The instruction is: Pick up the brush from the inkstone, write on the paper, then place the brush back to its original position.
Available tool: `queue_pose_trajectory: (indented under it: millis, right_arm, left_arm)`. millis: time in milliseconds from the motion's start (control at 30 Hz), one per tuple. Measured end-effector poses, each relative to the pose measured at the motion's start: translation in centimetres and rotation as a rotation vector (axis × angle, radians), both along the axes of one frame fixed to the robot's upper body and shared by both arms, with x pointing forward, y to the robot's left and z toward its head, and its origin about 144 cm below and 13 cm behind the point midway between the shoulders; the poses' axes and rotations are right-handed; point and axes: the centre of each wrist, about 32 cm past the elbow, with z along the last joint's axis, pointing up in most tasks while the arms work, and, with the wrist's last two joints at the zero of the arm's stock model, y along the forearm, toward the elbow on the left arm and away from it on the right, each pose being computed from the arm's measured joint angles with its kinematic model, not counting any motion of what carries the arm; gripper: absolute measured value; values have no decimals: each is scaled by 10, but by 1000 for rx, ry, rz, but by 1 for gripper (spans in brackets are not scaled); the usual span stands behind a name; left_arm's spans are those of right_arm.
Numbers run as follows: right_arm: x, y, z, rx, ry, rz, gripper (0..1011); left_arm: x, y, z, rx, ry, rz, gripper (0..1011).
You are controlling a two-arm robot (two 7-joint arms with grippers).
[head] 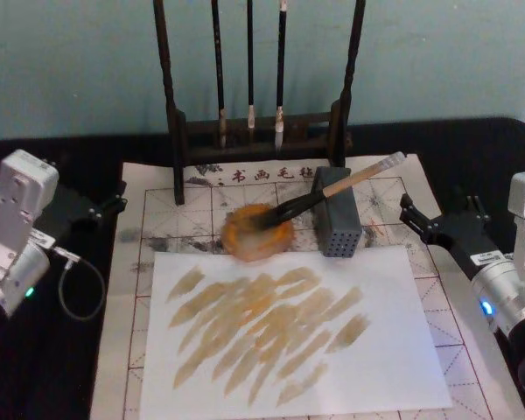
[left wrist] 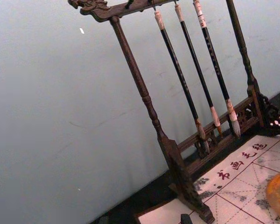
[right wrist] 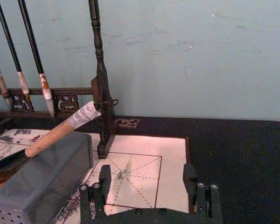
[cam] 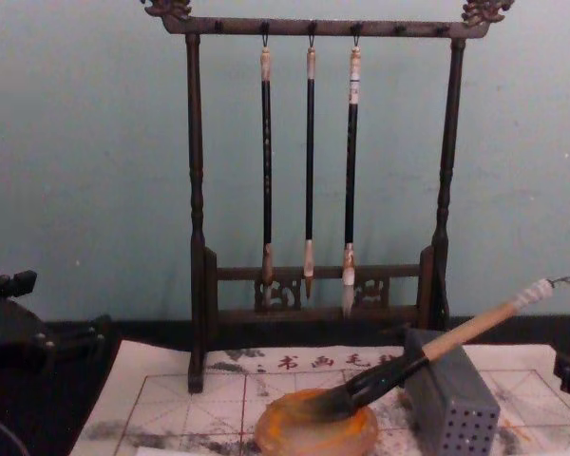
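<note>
The brush (head: pixel 332 191) lies slanted, its dark bristles in the round orange-brown inkstone (head: pixel 255 238) and its tan handle propped on a grey box (head: pixel 337 223); the white-wrapped end points up and to the right. The brush (cam: pixel 427 353) and inkstone (cam: pixel 315 429) look the same from the chest. The gridded paper (head: pixel 162 214) with red characters lies flat under them. My left gripper (head: pixel 118 199) rests open at the paper's left edge. My right gripper (head: pixel 409 214) is open to the right of the box, holding nothing; in the right wrist view its fingers (right wrist: pixel 104 183) stand wide apart, the brush handle (right wrist: pixel 56 134) off to one side.
A white sheet (head: pixel 394 350) covered in tan strokes lies over the front of the paper. A dark wooden brush rack (head: pixel 261 131) with three thin hanging brushes (cam: pixel 309 171) stands at the back, against a pale blue wall. A loose cable (head: pixel 74 280) lies by the left arm.
</note>
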Motion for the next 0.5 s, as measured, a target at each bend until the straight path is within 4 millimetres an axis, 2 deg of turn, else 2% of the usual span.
queue_pose_trajectory:
  millis: [500]
  right_arm:
    - [0,0,0,0,0,0,1000]
  left_arm:
    - [0,0,0,0,0,0,1001]
